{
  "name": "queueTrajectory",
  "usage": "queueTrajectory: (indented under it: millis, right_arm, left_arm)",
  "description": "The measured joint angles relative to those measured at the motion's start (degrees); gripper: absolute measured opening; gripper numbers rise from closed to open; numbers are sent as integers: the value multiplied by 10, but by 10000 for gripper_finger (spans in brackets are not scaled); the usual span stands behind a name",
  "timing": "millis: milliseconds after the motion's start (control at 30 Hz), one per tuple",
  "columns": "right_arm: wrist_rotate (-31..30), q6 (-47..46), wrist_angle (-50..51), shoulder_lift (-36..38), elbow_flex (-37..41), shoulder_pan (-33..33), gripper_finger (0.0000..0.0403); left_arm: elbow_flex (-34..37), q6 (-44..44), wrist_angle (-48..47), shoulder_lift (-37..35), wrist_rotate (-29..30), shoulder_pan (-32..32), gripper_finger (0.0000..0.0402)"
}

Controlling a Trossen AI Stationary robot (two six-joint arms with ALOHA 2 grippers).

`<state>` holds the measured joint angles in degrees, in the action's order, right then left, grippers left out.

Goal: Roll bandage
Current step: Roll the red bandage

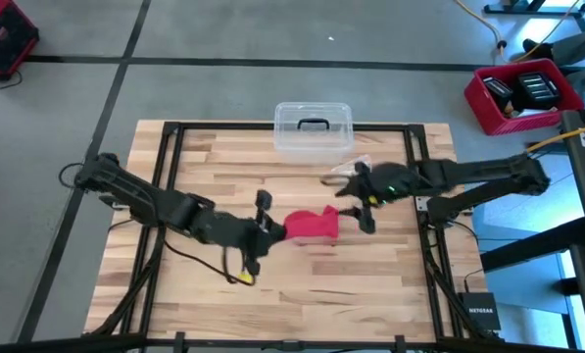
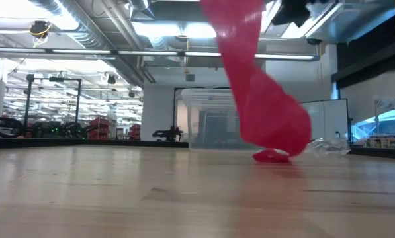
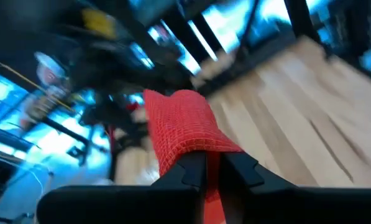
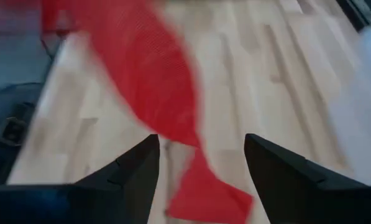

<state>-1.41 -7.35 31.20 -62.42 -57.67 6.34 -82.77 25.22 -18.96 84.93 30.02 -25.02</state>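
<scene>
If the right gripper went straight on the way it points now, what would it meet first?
Most likely the bandage: the red strip hangs just ahead of the open right gripper, held up by the left gripper. Depth is unclear, but nothing else lies between.

Bright ceiling strip lights; both wrist views motion-blurred; soft shadows.

- The bandage [image 1: 313,225] is being held at its left end by the left gripper [image 1: 275,227] near the middle of the table [image 1: 204,157];
- The right gripper [image 1: 355,204] is being held open just beside its right end;
- A clear box [image 1: 313,128] is being kept at the far edge.
</scene>
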Motion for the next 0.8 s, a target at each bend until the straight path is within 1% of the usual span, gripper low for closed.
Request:
queueTrajectory:
  millis: [100, 200, 300, 467, 567, 633, 733, 800]
  right_arm:
    - [-8, -26, -76, 39, 77, 23, 237]
    - [-10, -29, -122, 50, 127, 28, 237]
    - [-9, -35, -136, 40, 149, 27, 237]
    - [-21, -27, -147, 26, 151, 28, 237]
    - [-21, -29, -130, 33, 151, 47, 237]
    - [-24, -40, -82, 52, 151, 66, 237]
    - [-65, -75, -33, 89, 152, 96, 237]
    - [-104, -88, -33, 110, 152, 114, 237]
  left_arm:
    - [0, 13, 37, -17, 0, 9, 17]
    - [0, 29, 74, -22, 0, 21, 17]
    - [0, 56, 120, -22, 0, 34, 17]
    - [0, 91, 191, -22, 0, 54, 17]
    - [0, 113, 232, -26, 0, 62, 17]
    - [0, 127, 270, -28, 0, 66, 17]
    - [0, 131, 323, -29, 0, 69, 17]
    - [0, 140, 337, -31, -1, 69, 17]
